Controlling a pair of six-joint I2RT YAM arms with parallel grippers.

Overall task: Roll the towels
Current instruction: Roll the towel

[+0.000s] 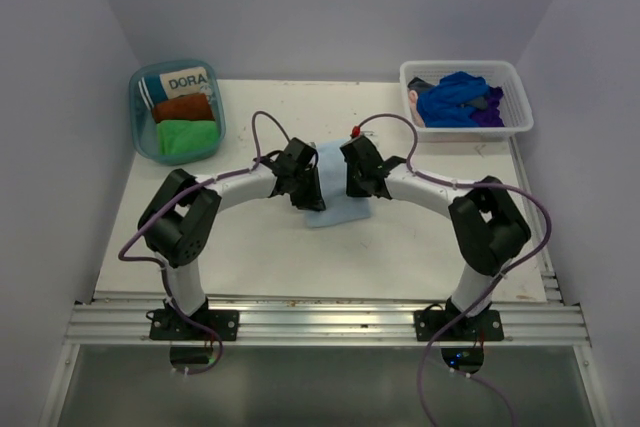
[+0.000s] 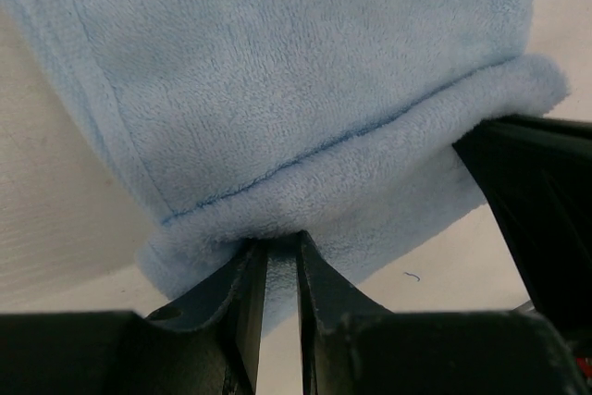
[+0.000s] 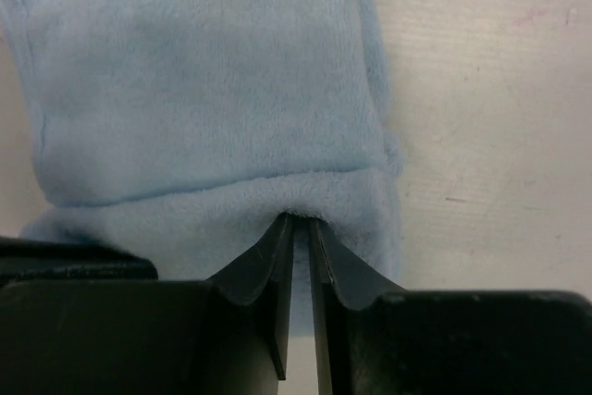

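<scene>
- The left gripper [image 2: 277, 245], its fingers nearly together, pinches the rolled edge of the light blue towel [image 2: 305, 90].
- The right gripper [image 3: 302, 221] nips the same roll, jaws equally narrow.
- Only the top view shows the towel lying mid-way across the table [image 1: 400, 247], well apart from the teal tub [image 1: 140, 137] and the white basket [image 1: 515, 97].

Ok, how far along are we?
Done: green towel and rust-brown towel, rolled, in the teal bin. In hand: left gripper and right gripper pinch the turned edge of the light blue towel. Remaining: dark blue towel, purple towel, loose in the white basket.
</scene>
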